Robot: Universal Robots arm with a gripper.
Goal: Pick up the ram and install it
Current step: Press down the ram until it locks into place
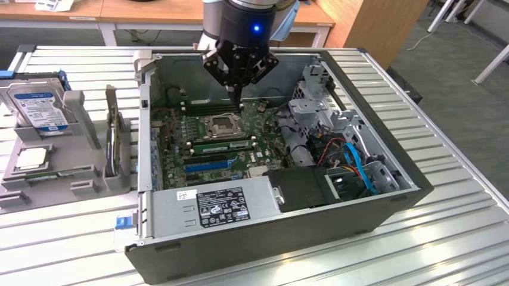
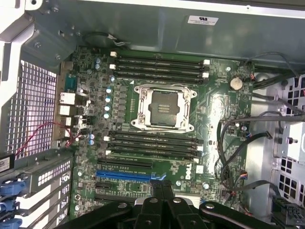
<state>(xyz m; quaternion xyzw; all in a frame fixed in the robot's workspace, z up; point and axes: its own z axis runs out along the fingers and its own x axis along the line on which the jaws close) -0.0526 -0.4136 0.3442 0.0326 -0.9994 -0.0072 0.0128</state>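
The ram [image 1: 59, 174], a thin green stick, lies in the grey holder at the exterior view's left. My gripper [image 1: 232, 96] hangs inside the open computer case [image 1: 397, 196], fingers pointing down over the motherboard [image 1: 171, 149]. Its fingers are shut together with nothing visible between them. In the wrist view the closed fingertips [image 2: 159, 187] point at the motherboard [image 2: 224, 107], with the empty processor socket [image 2: 163, 107] and two banks of memory slots [image 2: 159, 69] beyond them. I cannot tell whether the tips touch the board.
The grey holder [image 1: 87, 182] also carries a hard drive [image 1: 36, 107] with a blue-white label and a square silver processor chip [image 1: 32, 158]. Inside the case are the power supply [image 1: 214, 205], drive cage [image 1: 314, 110] and blue and black cables [image 1: 358, 167]. The ribbed metal table [image 1: 71, 238] surrounds the case.
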